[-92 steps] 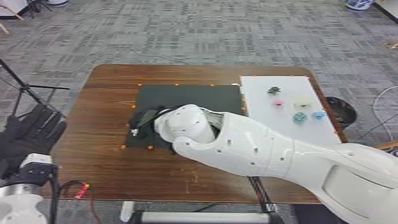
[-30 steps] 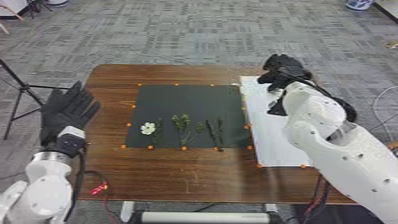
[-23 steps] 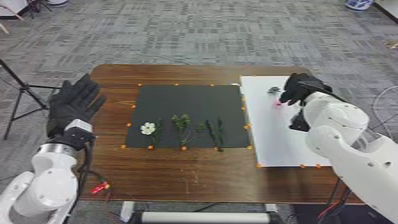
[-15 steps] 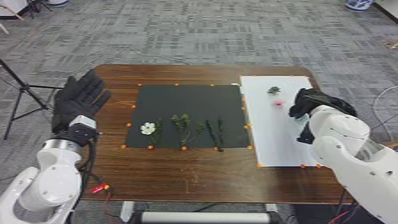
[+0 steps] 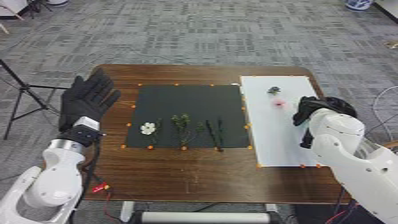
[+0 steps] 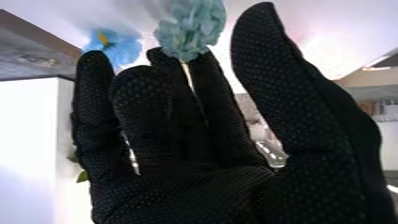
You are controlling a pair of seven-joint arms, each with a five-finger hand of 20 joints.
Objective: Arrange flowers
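In the head view, my left hand [image 5: 84, 102] is open, over the table's left edge. My right hand [image 5: 322, 106] is over the right side of the white board [image 5: 274, 150]. A dark flower [image 5: 274, 90] and a pink one [image 5: 279, 104] lie on that board, beyond and left of it. The black mat [image 5: 187, 97] holds a white flower [image 5: 147, 128], leafy green stems [image 5: 181, 121] and thin dark stems [image 5: 214, 134]. In the right wrist view, my right hand [image 6: 187, 187] is open, its fingers fairly straight; a teal flower [image 6: 191, 30] and a blue flower [image 6: 114, 46] are just past the fingertips.
Brown wooden table [image 5: 111, 100] surrounds the mat, and orange markers [image 5: 185, 148] line the mat and board. A dark round bin [image 5: 340, 105] stands beyond the table's right edge. A black tripod [image 5: 27, 87] is off to the left.
My right arm has swung from over the black mat to the white board, uncovering the mat's flowers; its hand then drew back along the board. My left hand has moved forward and slightly right.
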